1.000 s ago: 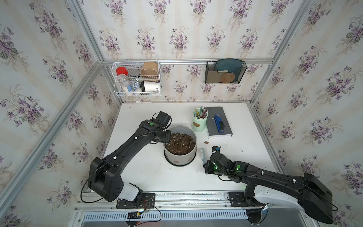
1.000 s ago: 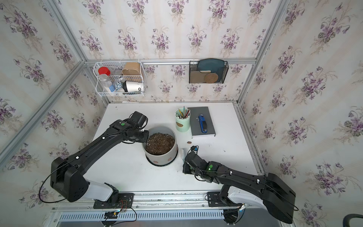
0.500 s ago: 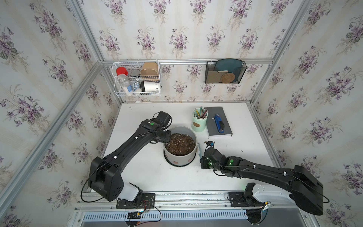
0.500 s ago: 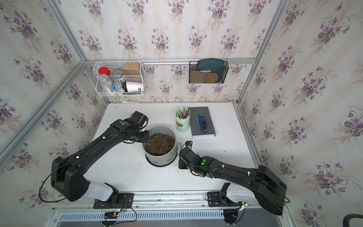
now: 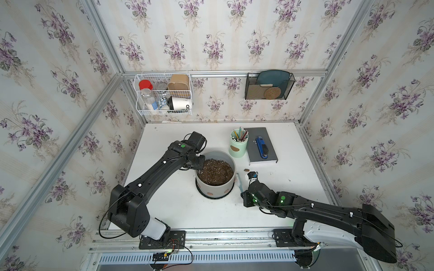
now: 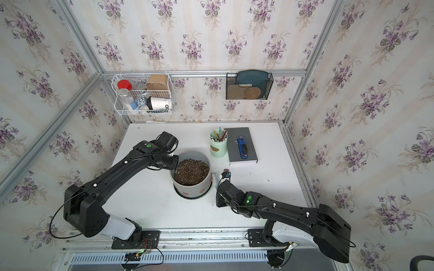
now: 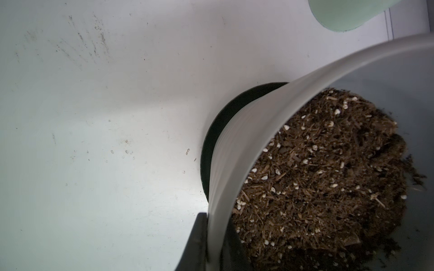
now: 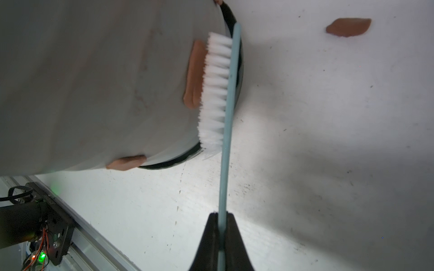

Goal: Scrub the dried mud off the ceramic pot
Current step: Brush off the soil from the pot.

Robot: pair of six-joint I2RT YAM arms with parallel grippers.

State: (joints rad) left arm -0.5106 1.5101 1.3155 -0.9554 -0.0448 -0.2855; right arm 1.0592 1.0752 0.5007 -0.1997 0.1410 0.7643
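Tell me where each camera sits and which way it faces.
Top views: high above the arm bases, looking down on the table; left arm, right arm show.
Left wrist: facing down the ceramic pot rim onto soil; left jaws pinch the rim.
Right wrist: facing the brush against dried mud; right jaws hold it.
Shared: both wrist views show the pot.

The right end effector [image 8: 220, 214] clamps the teal brush [image 8: 229, 105] handle. White bristles [image 8: 215, 93] touch a dried mud blob [image 8: 193, 75] on the ceramic pot [image 8: 94, 82], eleven o'clock. A loose mud blob [image 8: 348, 27] lies on the counter [image 8: 328, 140], one o'clock.
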